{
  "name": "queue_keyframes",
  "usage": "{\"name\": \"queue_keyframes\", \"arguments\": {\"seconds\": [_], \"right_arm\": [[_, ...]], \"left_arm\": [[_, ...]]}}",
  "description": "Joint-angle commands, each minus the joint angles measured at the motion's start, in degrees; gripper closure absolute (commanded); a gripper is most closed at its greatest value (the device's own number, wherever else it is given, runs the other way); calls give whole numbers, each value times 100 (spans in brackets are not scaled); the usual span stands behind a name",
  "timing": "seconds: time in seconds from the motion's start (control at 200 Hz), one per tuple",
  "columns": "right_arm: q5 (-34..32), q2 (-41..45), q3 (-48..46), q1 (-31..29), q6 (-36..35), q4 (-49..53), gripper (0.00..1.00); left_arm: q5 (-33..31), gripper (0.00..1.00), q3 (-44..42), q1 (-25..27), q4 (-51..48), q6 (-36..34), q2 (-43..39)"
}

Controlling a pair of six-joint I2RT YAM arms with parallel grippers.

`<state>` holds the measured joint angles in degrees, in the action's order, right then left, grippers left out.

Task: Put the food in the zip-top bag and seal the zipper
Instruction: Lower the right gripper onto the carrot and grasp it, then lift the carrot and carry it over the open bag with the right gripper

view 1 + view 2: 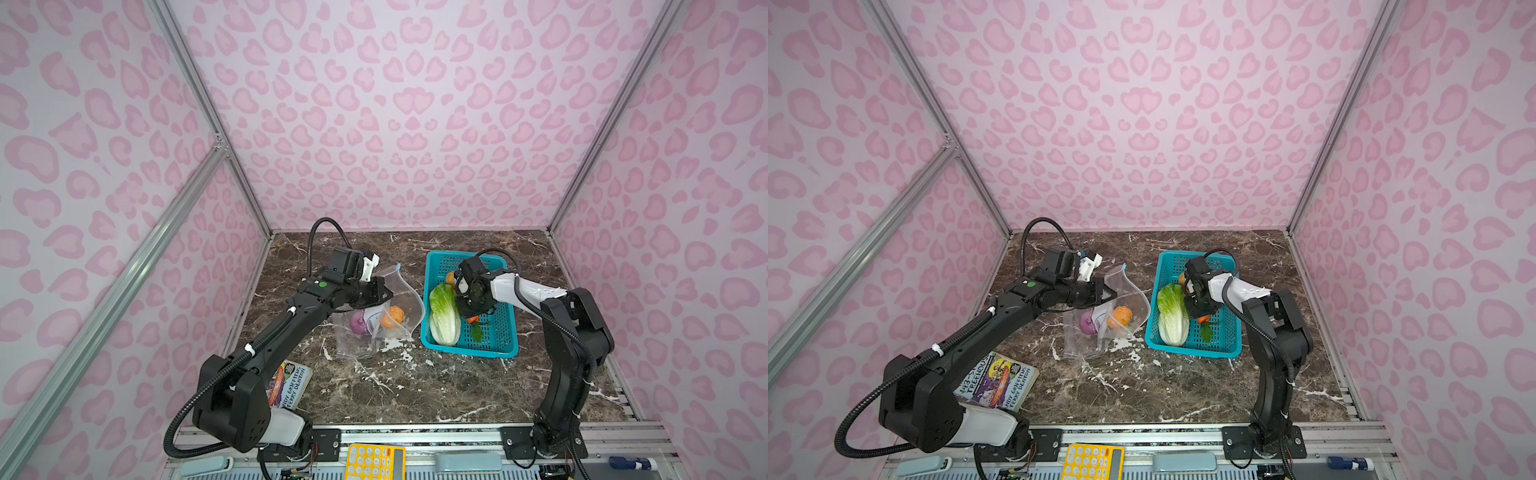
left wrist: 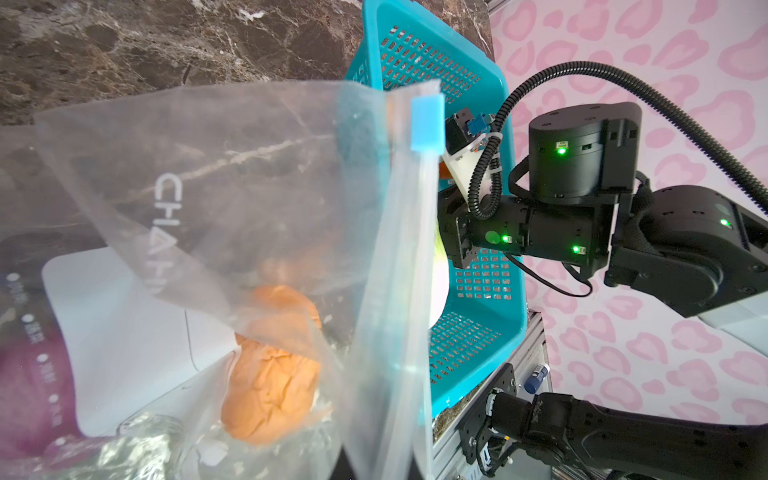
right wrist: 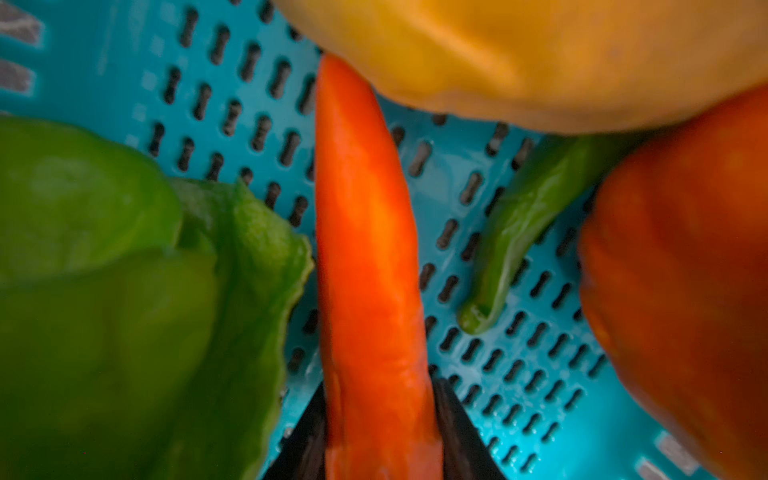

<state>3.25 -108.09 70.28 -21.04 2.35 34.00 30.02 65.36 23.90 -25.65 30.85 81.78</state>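
Observation:
My left gripper (image 1: 384, 293) is shut on the mouth edge of the clear zip-top bag (image 1: 388, 299) and holds it lifted and gaping. The zipper's blue slider tab (image 2: 428, 122) sits at the strip's far end. A purple onion (image 1: 359, 322) and an orange piece (image 1: 392, 318) lie inside the bag. My right gripper (image 3: 380, 415) is down in the teal basket (image 1: 469, 351), with its black fingers (image 3: 457, 424) pressed against both sides of the carrot (image 3: 365, 249). The green-white cabbage (image 1: 444, 316) lies beside it in the basket.
A yellow-tan piece (image 3: 519, 54), an orange-red piece (image 3: 685, 270) and a slim green pod (image 3: 519, 232) crowd the carrot. A book (image 1: 291, 384) lies under my left arm. A yellow calculator (image 1: 374, 461) sits on the front rail.

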Motion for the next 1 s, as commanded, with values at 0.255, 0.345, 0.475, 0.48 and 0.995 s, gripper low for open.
{"name": "queue_keyframes", "arguments": {"seconds": [0.255, 0.345, 0.475, 0.48, 0.995], "right_arm": [[-43, 599, -224, 11, -69, -25, 81], [-33, 826, -312, 52, -43, -43, 100], [91, 1213, -524, 149, 50, -101, 100], [99, 1230, -533, 151, 57, -107, 100], [1769, 3150, -1055, 285, 1210, -918, 100]], "left_arm": [[48, 97, 2, -7, 86, -27, 8], [56, 97, -2, -8, 86, -27, 6], [57, 97, -6, -4, 95, -18, -7], [57, 97, -6, -6, 95, -18, -5], [48, 97, -39, -4, 145, 17, -38]]}}
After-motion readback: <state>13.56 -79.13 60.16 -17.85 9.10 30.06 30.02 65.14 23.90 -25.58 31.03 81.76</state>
